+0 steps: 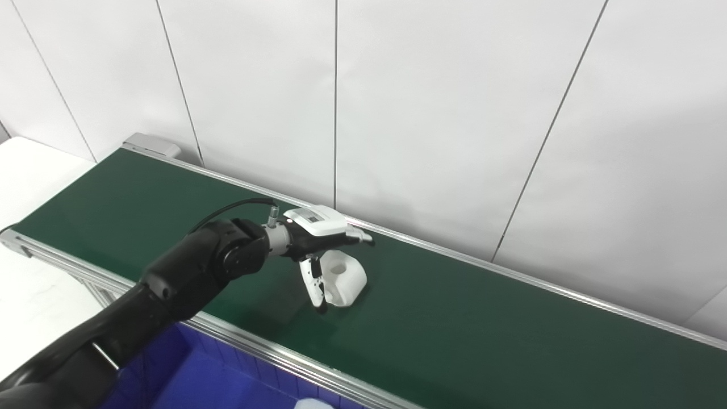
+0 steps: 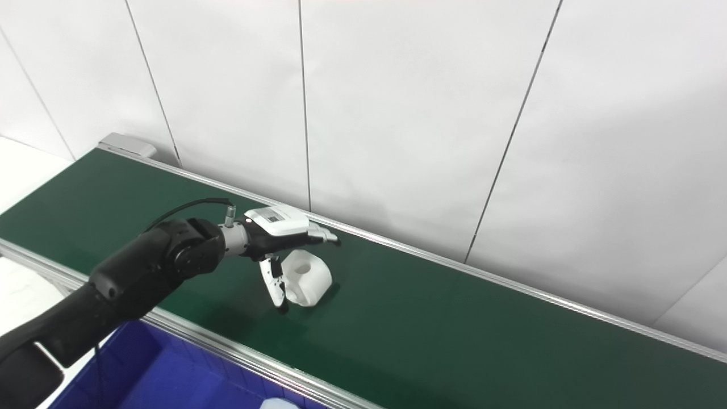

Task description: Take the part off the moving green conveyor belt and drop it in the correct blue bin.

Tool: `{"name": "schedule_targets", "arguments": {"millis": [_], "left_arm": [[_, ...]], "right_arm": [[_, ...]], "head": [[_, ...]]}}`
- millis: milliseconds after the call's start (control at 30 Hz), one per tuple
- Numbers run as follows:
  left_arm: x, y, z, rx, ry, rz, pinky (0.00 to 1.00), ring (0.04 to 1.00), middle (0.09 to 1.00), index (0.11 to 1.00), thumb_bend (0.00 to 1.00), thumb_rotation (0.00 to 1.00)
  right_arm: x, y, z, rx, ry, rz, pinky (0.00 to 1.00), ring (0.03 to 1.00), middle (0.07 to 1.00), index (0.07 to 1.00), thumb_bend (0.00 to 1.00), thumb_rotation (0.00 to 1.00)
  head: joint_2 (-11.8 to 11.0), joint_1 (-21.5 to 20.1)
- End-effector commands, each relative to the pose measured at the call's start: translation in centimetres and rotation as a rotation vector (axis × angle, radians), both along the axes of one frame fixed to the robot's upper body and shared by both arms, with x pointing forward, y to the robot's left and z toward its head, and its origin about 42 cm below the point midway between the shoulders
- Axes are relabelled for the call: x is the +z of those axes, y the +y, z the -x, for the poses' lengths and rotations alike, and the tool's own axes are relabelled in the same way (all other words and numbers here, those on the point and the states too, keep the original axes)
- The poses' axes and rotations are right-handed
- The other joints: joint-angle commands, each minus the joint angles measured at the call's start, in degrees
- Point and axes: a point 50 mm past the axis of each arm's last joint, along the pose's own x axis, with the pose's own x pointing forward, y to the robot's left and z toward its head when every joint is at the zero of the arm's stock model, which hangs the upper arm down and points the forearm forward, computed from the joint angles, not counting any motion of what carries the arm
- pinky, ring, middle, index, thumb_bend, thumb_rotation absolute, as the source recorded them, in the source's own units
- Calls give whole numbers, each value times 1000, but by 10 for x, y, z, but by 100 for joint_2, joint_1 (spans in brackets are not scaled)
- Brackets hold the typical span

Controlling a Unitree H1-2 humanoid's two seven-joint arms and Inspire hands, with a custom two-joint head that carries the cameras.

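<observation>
- Looking through the left eye view, we see our left hand cupped over the white part on the green conveyor belt, fingers spread above, thumb alongside; a firm grip we cannot confirm. Belt motion may carry the part away before closing.
- Through the right eye view, the blue bin sits at 7 o'clock, the belt's metal rail between.

We see a lab or factory test cell: a green conveyor belt in aluminium side rails runs along bare white wall panels, with a blue bin below.
</observation>
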Motion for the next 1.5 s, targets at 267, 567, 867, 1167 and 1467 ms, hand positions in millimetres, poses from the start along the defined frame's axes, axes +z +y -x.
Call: {"name": "schedule_targets", "arguments": {"millis": [267,567,867,1167,1467], "left_arm": [[-12,-15,-14,-39,-226,-57,734,764,757,729,997,84],[-27,-23,-17,-82,-81,2,519,509,510,476,529,0],[-15,-30,-20,-86,113,11,470,522,527,470,521,0],[15,-28,-19,-48,113,53,530,571,538,467,519,0],[88,-7,11,-82,-56,153,437,476,473,493,526,0]], "right_arm": [[12,3,1,-8,-48,-4,1000,1000,1000,1000,889,1000],[15,7,1,-9,-49,-17,1000,1000,1000,1000,903,1000],[14,7,0,-5,-51,-30,1000,1000,1000,1000,913,1000],[17,5,-1,-4,-54,-20,1000,1000,1000,1000,915,1000],[31,0,-6,3,-60,-30,1000,1000,1000,1000,910,1000]], "head": [[44,-54],[125,-149],[131,-142],[288,-27],[721,439]]}}
